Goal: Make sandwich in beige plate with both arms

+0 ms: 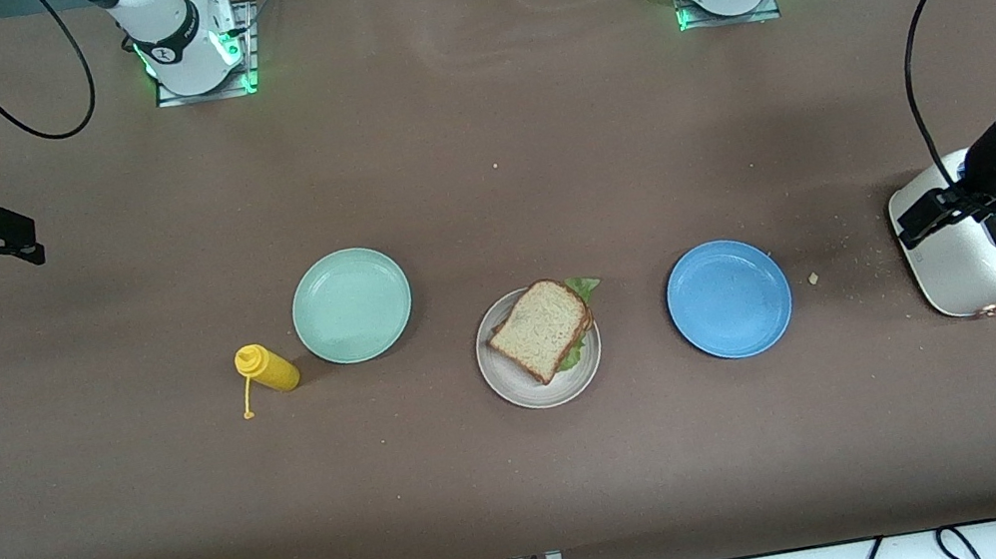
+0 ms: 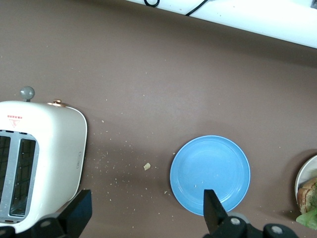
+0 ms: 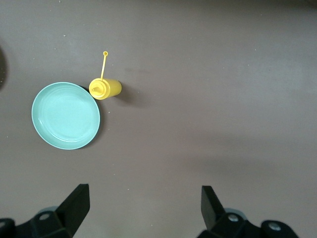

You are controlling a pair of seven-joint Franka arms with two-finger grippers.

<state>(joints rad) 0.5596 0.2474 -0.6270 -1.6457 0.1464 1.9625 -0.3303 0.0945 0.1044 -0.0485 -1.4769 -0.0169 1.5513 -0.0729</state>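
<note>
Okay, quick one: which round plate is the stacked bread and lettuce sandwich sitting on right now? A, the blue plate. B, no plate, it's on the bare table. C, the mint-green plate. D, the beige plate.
D: the stacked tan bread sandwich with green lettuce rests on the round beige plate, between the other two plates.

The table (image 1: 472,122) has a matt brown surface, smooth and faintly grained. The beige plate (image 1: 516,388) looks like matt plastic, as do the green plate (image 1: 351,305) and the blue plate (image 1: 729,298), both with a slight sheen. The sandwich (image 1: 543,328) has porous, rough bread. The mustard bottle (image 1: 268,369) is smooth yellow plastic. The toaster (image 1: 966,262) is glossy cream.
</note>
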